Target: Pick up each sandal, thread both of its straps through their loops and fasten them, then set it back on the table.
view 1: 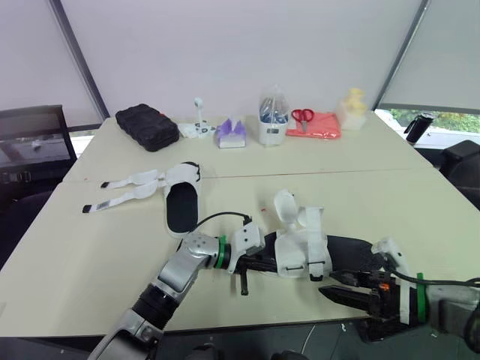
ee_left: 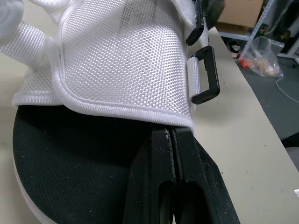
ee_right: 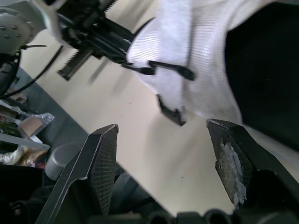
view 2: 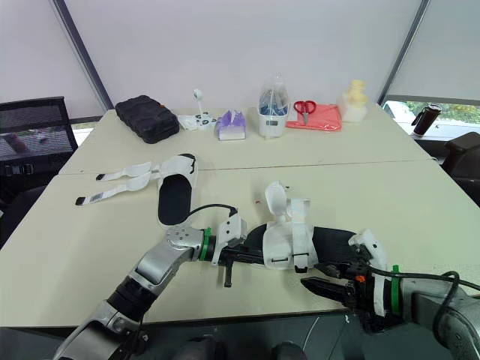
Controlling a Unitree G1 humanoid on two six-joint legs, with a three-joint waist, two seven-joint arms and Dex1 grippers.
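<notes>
1. My left gripper (ee_left: 172, 136) is closed tight, fingers flush together, tips right at the hem (ee_left: 117, 112) of the sandal (view 1: 300, 244). Whether any webbing is pinched between them, I can't tell.
2. My right gripper (ee_right: 163, 127) hangs wide open and holds nothing. It sits low at the table's front edge, just beside the sandal, with the two loops (ee_right: 170, 70) dead ahead.
3. The sandal lies on the table (view 1: 90, 270) near that front edge, between my two grippers. One strap (view 1: 285, 206) stands up loose and unthreaded, so I judge this is the threading step, with the other strap already through its loop.
4. To do it well, my left steadies the sandal so it can't swivel. My right takes the strap by its free tip, not mid-length, and feeds it flat and square into a loop. A twisted strap would likely jam.
5. The upper (ee_left: 121, 60) is white, coarse-woven webbing with a rolled, bound edge, and it looks floppy. The loops are thin, black, rigid rectangles with narrow slots. The insole (ee_left: 70, 158) is black, matte and finely grained.
6. Further out, the far sandal (view 1: 181, 204) lies flat with both its straps splayed toward my left, not yet fastened.
</notes>
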